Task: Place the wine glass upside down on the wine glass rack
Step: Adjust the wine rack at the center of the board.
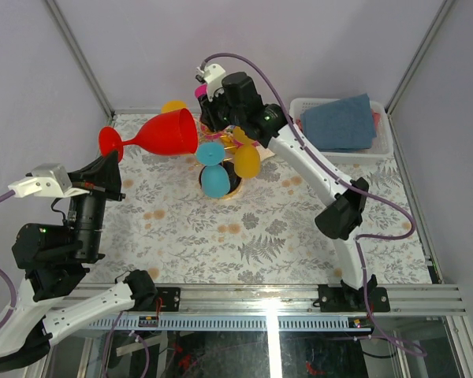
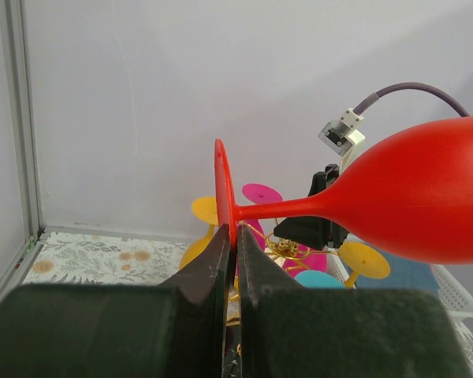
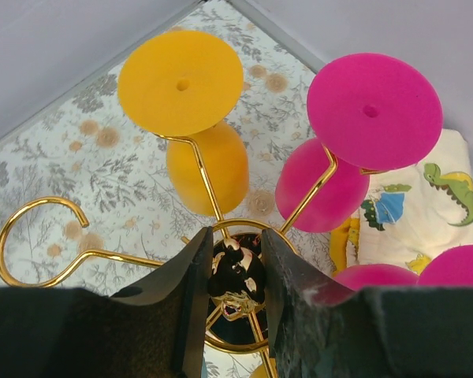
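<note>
My left gripper [image 1: 110,160] is shut on the round foot of a red wine glass [image 1: 169,134] and holds it on its side in the air, left of the rack, with the bowl pointing toward the rack. In the left wrist view the fingertips [image 2: 221,240] pinch the foot edge of the red glass [image 2: 410,197]. The gold wire wine glass rack [image 1: 238,142] stands at the back centre. My right gripper [image 3: 234,240] is shut on the rack's top knob [image 3: 235,272]. One curled loop arm [image 3: 31,236] carries no glass.
Yellow [image 3: 193,102], pink [image 3: 363,118] and blue [image 1: 213,177] glasses hang upside down on the rack. A white bin [image 1: 382,146] with a blue cloth [image 1: 343,122] sits at the back right. A dinosaur-print cloth [image 3: 410,213] lies beside the rack. Walls enclose the back and sides.
</note>
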